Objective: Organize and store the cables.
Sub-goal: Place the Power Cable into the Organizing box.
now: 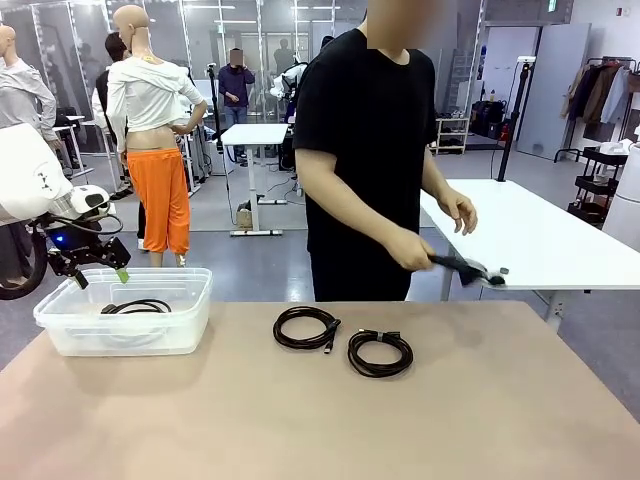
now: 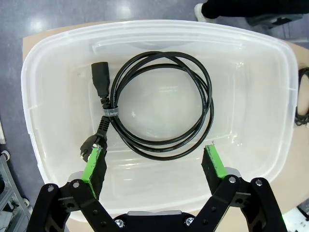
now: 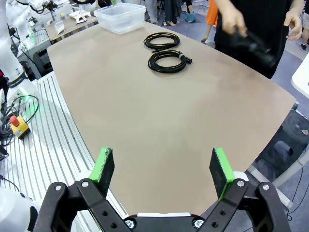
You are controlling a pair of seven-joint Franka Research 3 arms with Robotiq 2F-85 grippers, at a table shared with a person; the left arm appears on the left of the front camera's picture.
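Two coiled black cables lie side by side on the brown table, one (image 1: 306, 327) (image 3: 161, 41) nearer the bin, the other (image 1: 380, 353) (image 3: 167, 61) to its right. A third coiled cable (image 2: 159, 102) (image 1: 136, 307), tied with a small band, rests inside the clear plastic bin (image 1: 190, 300) (image 2: 43, 63) (image 3: 120, 17). My left gripper (image 1: 100, 275) (image 2: 154, 164) hovers open just above the bin, holding nothing. My right gripper (image 3: 164, 166) is open over the table's near right edge, far from the cables. The person's hand (image 1: 415, 250) holds a dark object (image 1: 465, 268) (image 3: 253, 46).
A person in black stands at the table's far side. A white table (image 1: 540, 235) stands behind to the right. In the right wrist view a ribbed white floor panel (image 3: 53, 145) and an emergency stop button (image 3: 18, 126) lie beside the table.
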